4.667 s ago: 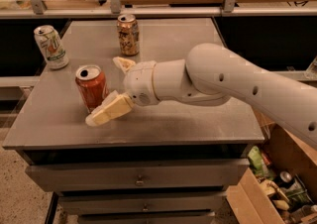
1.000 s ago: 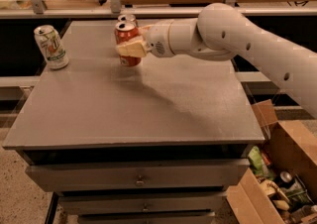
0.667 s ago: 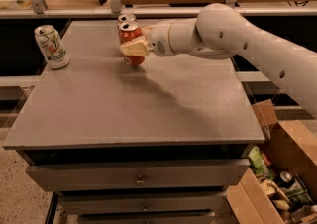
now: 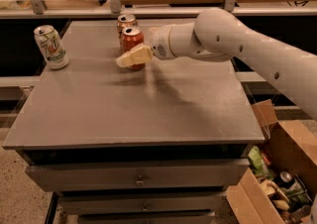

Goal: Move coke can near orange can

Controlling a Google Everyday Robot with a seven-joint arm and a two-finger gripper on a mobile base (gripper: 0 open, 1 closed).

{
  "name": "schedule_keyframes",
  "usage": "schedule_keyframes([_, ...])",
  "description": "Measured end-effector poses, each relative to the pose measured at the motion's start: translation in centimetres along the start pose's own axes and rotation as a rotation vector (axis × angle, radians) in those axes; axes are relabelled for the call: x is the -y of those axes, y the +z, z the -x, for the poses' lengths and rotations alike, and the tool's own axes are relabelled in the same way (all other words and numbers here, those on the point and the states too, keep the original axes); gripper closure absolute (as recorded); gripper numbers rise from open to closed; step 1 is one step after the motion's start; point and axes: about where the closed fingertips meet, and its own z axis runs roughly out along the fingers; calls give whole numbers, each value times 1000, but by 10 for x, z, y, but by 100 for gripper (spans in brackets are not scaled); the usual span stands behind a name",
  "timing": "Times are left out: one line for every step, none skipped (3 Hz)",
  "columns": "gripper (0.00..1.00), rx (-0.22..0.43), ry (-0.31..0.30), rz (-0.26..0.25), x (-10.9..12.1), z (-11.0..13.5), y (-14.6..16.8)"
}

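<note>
The red coke can (image 4: 132, 38) stands upright on the grey table (image 4: 148, 104) at its back middle. The orange can (image 4: 126, 21) stands right behind it, almost touching, and is partly hidden by it. My gripper (image 4: 132, 47) reaches in from the right and sits around the coke can. The near cream finger (image 4: 133, 56) crosses the front of the can's lower half and sticks out past its left side. The far finger is mostly hidden behind the can. The jaws look open, loose around the can.
A white and green 7UP can (image 4: 51, 46) stands at the back left of the table. A railing and a wooden counter run behind the table. A cardboard box (image 4: 277, 178) of rubbish sits on the floor at the right. Drawers are below the table top.
The coke can has been carried from the front left to just in front of the orange can. It now rests on the table, and the near finger has eased away from it.
</note>
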Motion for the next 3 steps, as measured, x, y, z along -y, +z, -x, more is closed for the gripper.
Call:
schedule_keyframes([0, -9, 4, -4, 2, -5, -1])
schedule_keyframes([0, -45, 4, -40, 24, -27, -20])
schedule_keyframes([0, -45, 4, -40, 25, -28, -21])
